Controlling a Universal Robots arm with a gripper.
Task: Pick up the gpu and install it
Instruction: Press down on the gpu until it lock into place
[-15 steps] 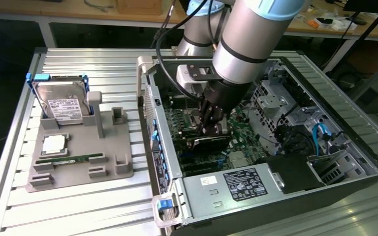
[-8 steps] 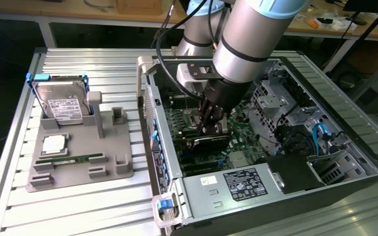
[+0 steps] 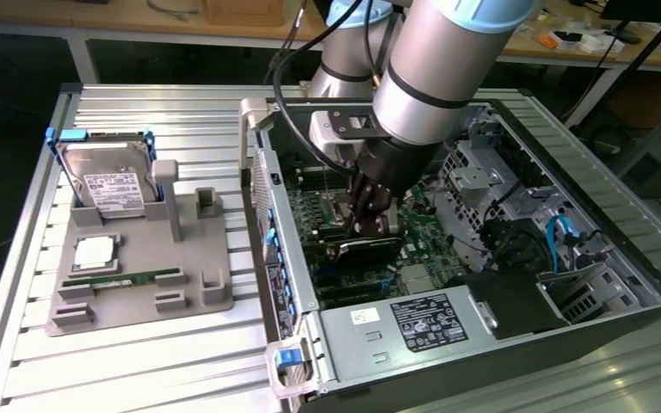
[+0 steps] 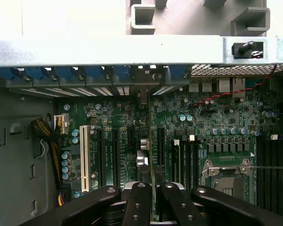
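Observation:
My gripper reaches down inside the open computer case, over the green motherboard. It is shut on the gpu, a thin black card held on edge just above the expansion slots. In the wrist view the black fingers stand close together near the board. The gpu shows there as a narrow edge running between the black slots toward the case's rear wall. Whether the card touches a slot I cannot tell.
A grey fixture tray at the exterior view's left carries a hard drive, a CPU and a RAM stick. A power supply, drive cages and cables crowd the case. Blue slot latches, a white slot and the CPU socket are close by.

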